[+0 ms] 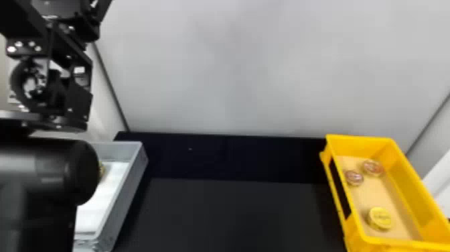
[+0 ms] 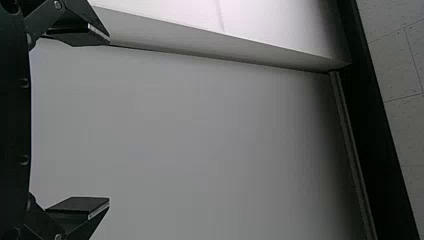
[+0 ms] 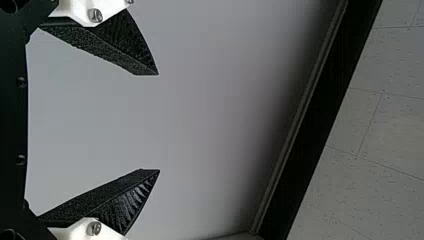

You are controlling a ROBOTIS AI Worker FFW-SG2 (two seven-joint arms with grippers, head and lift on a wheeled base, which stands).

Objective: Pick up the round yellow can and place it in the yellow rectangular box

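The round yellow can sits inside the yellow rectangular box, toward its near end, at the right of the dark surface; its lid faces up and nothing grips it; farther back in the same box lie two smaller-looking reddish cans, one toward the left wall and one just right of it and a little farther. Going by that, the placing step looks finished, and what is in hand is most likely the rest after release; the left gripper has its fingers wide apart with nothing between them, and the right gripper is likewise spread and empty, each before a pale wall. The left arm is over the grey box at the left, covering part of it; past its edge peeks a bit of something gold-coloured, too hidden to name. If this can is the one meant, the next move calls for little: keep both arms clear of the box and leave the can lying as it is; should the half-hidden thing prove to be another yellow can, the left arm would need to draw aside first, then reach down with fingers parted.
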